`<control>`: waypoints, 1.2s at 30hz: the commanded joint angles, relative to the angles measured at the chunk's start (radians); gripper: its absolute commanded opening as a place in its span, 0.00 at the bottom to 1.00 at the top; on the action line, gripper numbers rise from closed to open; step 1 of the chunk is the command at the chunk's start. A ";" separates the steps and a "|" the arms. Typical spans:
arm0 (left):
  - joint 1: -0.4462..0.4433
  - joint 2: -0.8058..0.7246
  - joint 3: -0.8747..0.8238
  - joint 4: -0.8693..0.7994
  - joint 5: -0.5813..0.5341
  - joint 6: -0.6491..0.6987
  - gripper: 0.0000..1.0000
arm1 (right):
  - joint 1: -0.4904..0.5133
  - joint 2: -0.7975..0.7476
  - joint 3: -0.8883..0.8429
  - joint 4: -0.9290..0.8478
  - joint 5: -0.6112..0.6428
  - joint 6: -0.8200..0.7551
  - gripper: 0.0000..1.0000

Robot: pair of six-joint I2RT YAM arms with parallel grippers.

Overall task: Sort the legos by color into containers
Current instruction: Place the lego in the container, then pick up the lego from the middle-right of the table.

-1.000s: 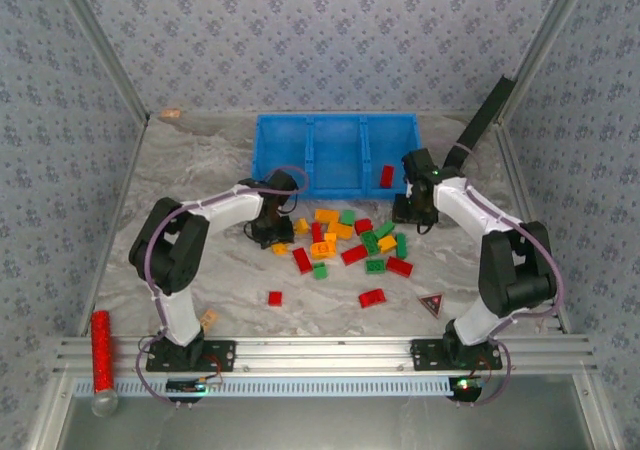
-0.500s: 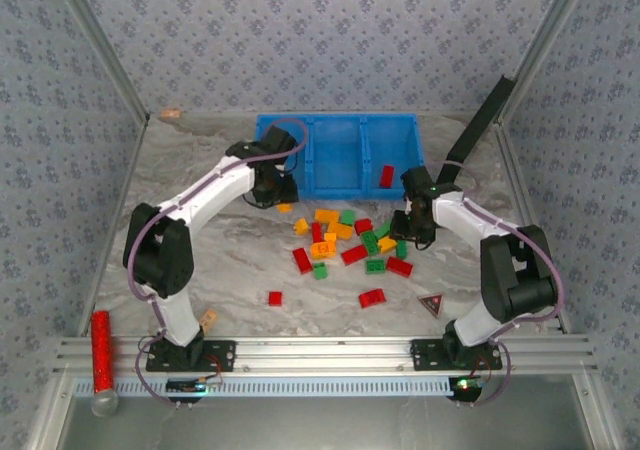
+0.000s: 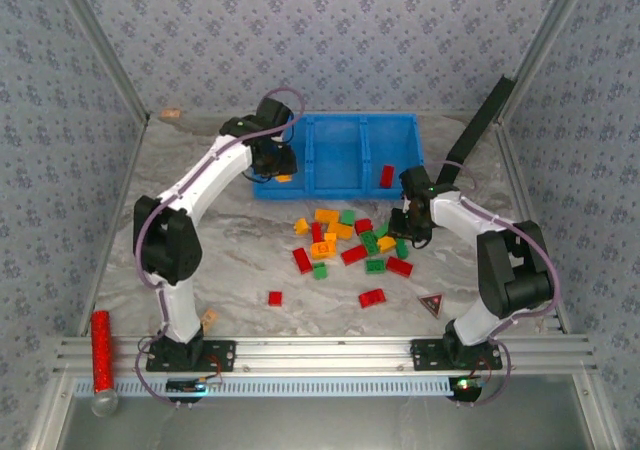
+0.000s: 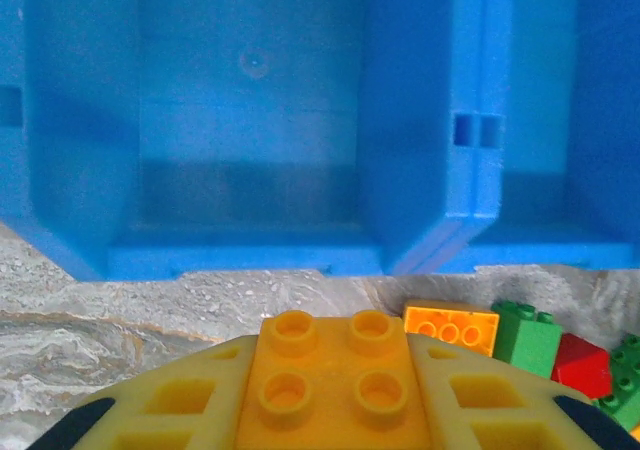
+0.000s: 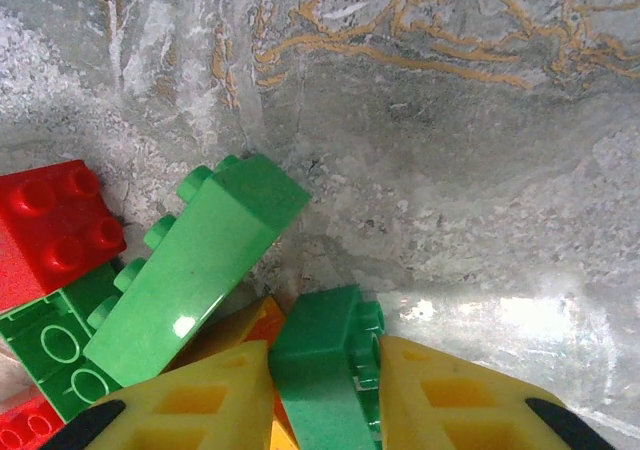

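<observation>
The left tool (image 3: 272, 167) is clenched on an orange brick (image 4: 325, 375), studs up, at the near wall of the blue tray (image 3: 335, 120), facing its left compartment (image 4: 250, 90). The right tool (image 3: 413, 232) is part open around a green brick (image 5: 322, 370) at the right edge of the legos (image 3: 345, 240), which lie piled on the worktop (image 3: 200, 230) near the tray's front wall.

Step in hand, as judged: delivery of the orange brick. Next move: advance over the wall, then release.

The tray's right compartment holds one red brick (image 3: 386, 176); keep orange and green out of it.

A sloped green brick (image 5: 190, 270) crowds the right tool; lift vertically. The triangular piece (image 3: 432, 303) lies well apart from the tray.
</observation>
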 commanded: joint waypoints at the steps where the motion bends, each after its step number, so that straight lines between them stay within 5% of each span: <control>1: 0.016 0.024 0.066 -0.014 -0.015 0.032 0.22 | -0.009 0.046 -0.055 -0.037 0.044 0.014 0.33; 13: 0.056 0.117 0.173 0.017 -0.013 0.063 0.23 | -0.010 0.013 -0.084 -0.090 0.074 0.022 0.41; 27: 0.078 0.312 0.280 0.025 -0.037 0.103 0.24 | -0.005 0.009 -0.078 -0.110 0.084 0.029 0.22; 36: 0.077 0.409 0.298 0.024 -0.035 0.097 0.33 | -0.012 -0.097 0.093 -0.263 0.131 0.007 0.18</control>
